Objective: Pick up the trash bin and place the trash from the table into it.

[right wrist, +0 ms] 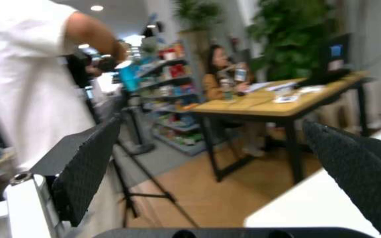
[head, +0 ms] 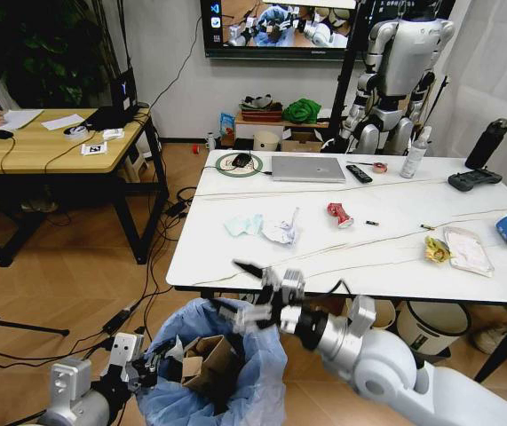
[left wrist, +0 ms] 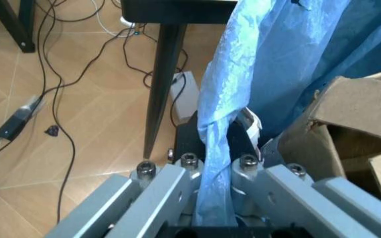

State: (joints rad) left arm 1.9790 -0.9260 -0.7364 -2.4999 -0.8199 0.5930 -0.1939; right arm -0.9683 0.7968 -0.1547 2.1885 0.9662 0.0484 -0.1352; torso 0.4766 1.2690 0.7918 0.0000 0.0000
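Crumpled trash (head: 281,232) lies on the table (head: 386,257) just ahead of the right gripper (head: 255,293), spread wide; the left gripper (left wrist: 218,144) is clamped on the trash bin (head: 235,377).

You're looking at a warm wooden plank floor (head: 75,266) strewn with black cables (head: 151,266), a wooden-topped desk on black legs (head: 49,142), white walls (head: 164,53), a wall-mounted screen (head: 280,27), and leafy green plants (head: 49,53).

My left gripper (head: 151,362) sits low, below the near edge of the table (head: 235,280), its jaws clamped on the trash bin's (head: 262,373) blue bag rim. My right gripper (head: 246,291) hovers just above the bin, jaws spread wide and empty, with my right arm reaching in from the lower right.
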